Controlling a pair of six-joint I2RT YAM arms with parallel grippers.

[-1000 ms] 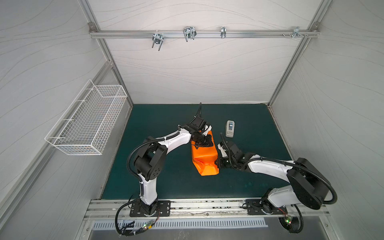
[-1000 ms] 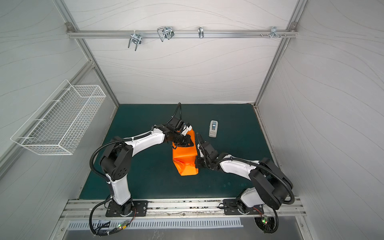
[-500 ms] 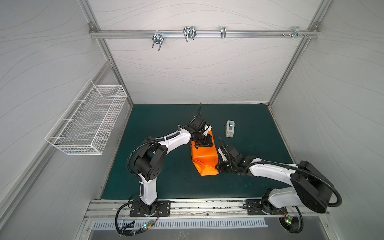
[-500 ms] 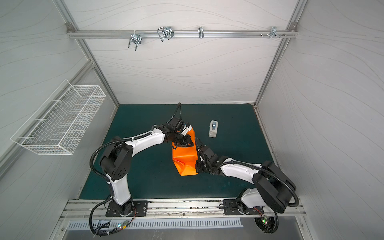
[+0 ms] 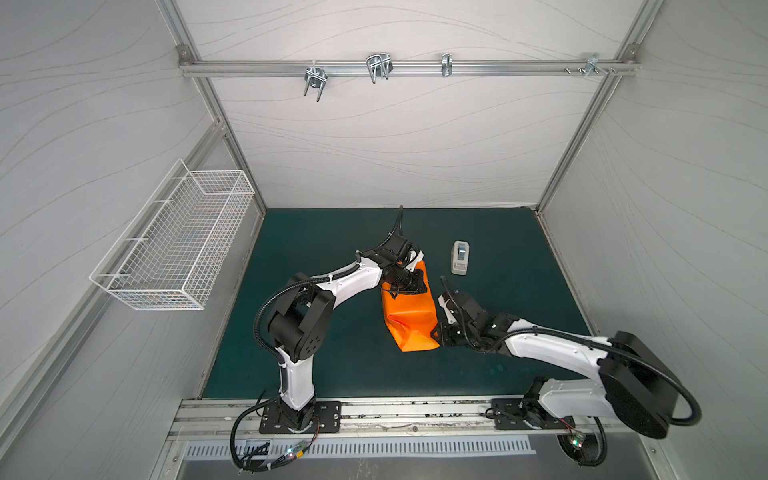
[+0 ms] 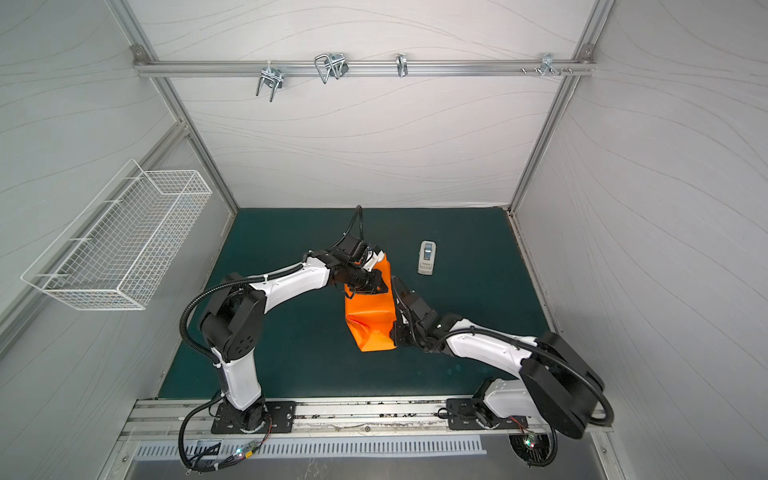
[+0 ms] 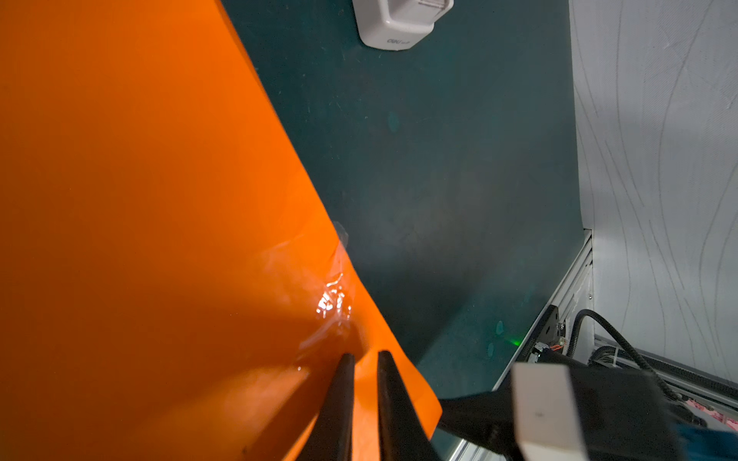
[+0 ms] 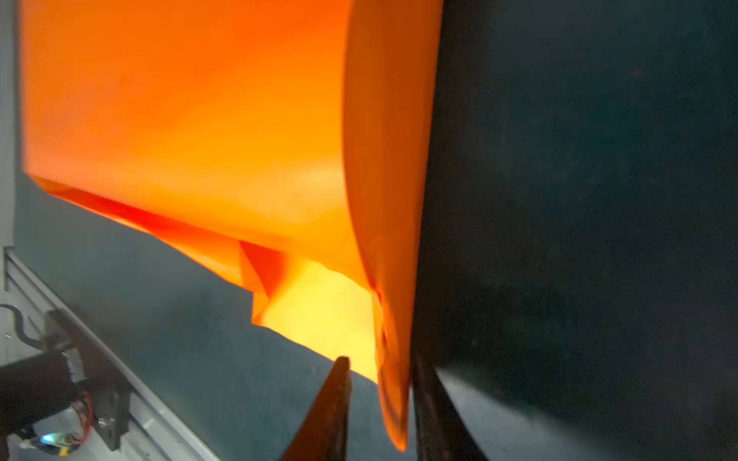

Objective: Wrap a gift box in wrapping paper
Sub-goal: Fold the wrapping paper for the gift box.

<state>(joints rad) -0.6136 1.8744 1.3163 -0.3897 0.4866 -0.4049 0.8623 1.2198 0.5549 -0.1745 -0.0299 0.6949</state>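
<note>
Wrapping paper (image 5: 409,316) sits mid-worktop (image 5: 332,249) as an orange parcel, long axis approx. 12–6 o'clock in both top views. 6 o'clock end crumpled, not folded shut. Gift box not visible, presumably inside.

Right hand (image 8: 379,361) is at the parcel's 4 o'clock corner, paper at 9 o'clock from it. Fingers apart, loose paper edge hanging between, not pinched.

Left hand (image 7: 363,357) is on the 12 o'clock end, fingers nearly together over paper; grip can't be confirmed.

Right hand is nearer the open end.
</note>
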